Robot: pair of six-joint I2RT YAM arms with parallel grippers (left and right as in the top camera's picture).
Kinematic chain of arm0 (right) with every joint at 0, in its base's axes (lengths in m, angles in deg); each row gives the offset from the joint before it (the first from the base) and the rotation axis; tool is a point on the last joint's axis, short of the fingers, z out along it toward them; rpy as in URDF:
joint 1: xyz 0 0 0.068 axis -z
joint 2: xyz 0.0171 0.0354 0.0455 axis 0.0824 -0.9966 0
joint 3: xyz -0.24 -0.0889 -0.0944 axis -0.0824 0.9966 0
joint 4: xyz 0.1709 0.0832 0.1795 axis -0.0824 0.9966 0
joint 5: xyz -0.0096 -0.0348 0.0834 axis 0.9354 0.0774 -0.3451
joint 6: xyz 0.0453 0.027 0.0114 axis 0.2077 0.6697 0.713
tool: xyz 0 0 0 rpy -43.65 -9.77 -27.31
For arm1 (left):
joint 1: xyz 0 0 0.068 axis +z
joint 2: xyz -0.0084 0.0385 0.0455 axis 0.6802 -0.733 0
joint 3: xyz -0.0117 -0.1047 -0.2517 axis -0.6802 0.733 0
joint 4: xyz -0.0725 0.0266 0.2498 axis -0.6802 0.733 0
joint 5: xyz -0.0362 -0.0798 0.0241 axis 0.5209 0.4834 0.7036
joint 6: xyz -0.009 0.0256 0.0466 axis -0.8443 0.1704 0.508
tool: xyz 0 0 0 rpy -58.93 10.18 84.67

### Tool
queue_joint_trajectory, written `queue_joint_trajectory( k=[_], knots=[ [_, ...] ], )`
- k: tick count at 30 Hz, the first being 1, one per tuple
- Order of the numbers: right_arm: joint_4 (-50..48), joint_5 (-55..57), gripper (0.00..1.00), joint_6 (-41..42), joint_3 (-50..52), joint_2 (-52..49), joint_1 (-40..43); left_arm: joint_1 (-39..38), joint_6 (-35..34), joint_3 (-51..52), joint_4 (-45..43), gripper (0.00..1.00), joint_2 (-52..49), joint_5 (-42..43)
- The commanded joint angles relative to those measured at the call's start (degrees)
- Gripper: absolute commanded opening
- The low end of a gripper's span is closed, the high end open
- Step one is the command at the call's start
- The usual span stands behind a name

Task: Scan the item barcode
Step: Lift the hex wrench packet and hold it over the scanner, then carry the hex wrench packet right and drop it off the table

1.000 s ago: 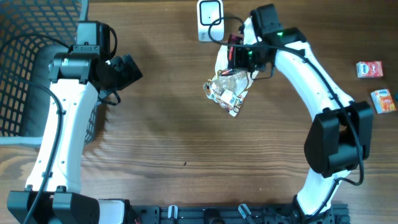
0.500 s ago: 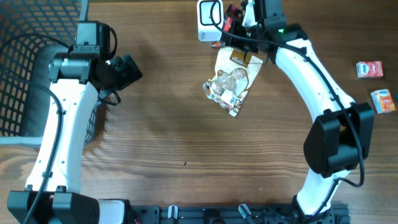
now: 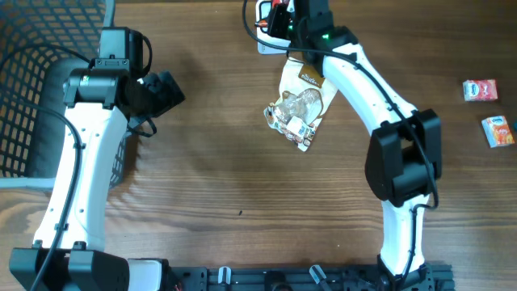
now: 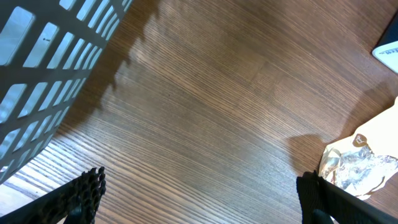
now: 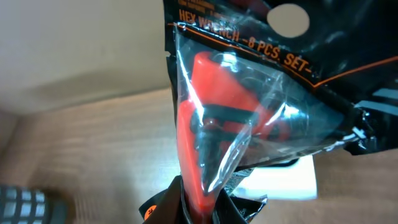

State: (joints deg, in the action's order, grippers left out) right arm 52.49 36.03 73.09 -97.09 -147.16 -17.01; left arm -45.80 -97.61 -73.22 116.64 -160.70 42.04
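Most of the carrying part is looking done: the right gripper [image 3: 284,22] is pinching one end of the hex wrench pack [image 5: 249,106] with its jaws nearly together. It is holding that pack at the far edge of the table [image 3: 226,178], right over the white scanner [image 3: 263,42]. In the right wrist view the pack is filling the frame, its clear window showing a red tool and its black header card lettered in orange, with a corner of the scanner showing just behind it. Whether a barcode is facing the scanner I cannot tell, since none is showing on the side the camera is seeing. I am therefore judging the scan itself as the step in hand, not as finished. What is remaining, as I am reading it, is getting a read and then setting the pack aside. The left gripper [image 4: 199,199] is standing wide apart and holding nothing, hovering near the basket [image 3: 32,73]. A crinkled snack bag [image 3: 299,109] is lying near the scanner on the robot's side of it, while a red packet [image 3: 480,90] and an orange packet [image 3: 498,130] are lying well off to the right, none of them in a grip
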Motion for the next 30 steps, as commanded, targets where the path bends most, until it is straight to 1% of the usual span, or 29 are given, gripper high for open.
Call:
queue_joint_trajectory(
  k=[1, 3, 6, 13, 19, 22, 26, 30],
  knots=[
    [-3.93, 3.65, 0.05, 2.86, -1.01, -3.56, -1.11, 0.22, -0.98, -0.04, -0.11, 1.0, -0.24, -0.98],
    [-5.11, 3.67, 0.05, 7.28, -1.01, -5.62, -1.11, 0.22, -0.98, -0.04, -0.11, 1.0, -0.24, -0.98],
    [-6.12, 3.67, 0.06, 11.21, -0.98, -7.15, -1.14, 0.22, -0.98, -0.04, -0.11, 1.0, -0.24, -0.98],
    [-5.92, 2.82, 0.05, 11.1, -1.01, -6.91, -0.13, 0.22, -0.98, -0.04, -0.13, 1.0, -0.24, -0.98],
    [-3.93, 2.56, 0.05, 11.06, -1.01, -2.91, 2.67, 0.22, -0.98, -0.04, -0.11, 1.0, -0.24, -0.98],
    [-2.38, 2.14, 0.05, 11.06, -1.01, 0.9, 4.72, 0.22, -0.98, -0.04, -0.11, 1.0, -0.24, -0.98],
    [3.06, 2.19, 0.05, 11.13, -1.01, 7.41, 9.27, 0.22, -0.98, -0.04, -0.11, 1.0, -0.24, -0.98],
    [15.61, 6.56, 0.04, 13.9, -1.01, 11.13, 18.97, 0.22, -0.98, -0.04, -0.11, 1.0, -0.24, -0.98]
  ],
)
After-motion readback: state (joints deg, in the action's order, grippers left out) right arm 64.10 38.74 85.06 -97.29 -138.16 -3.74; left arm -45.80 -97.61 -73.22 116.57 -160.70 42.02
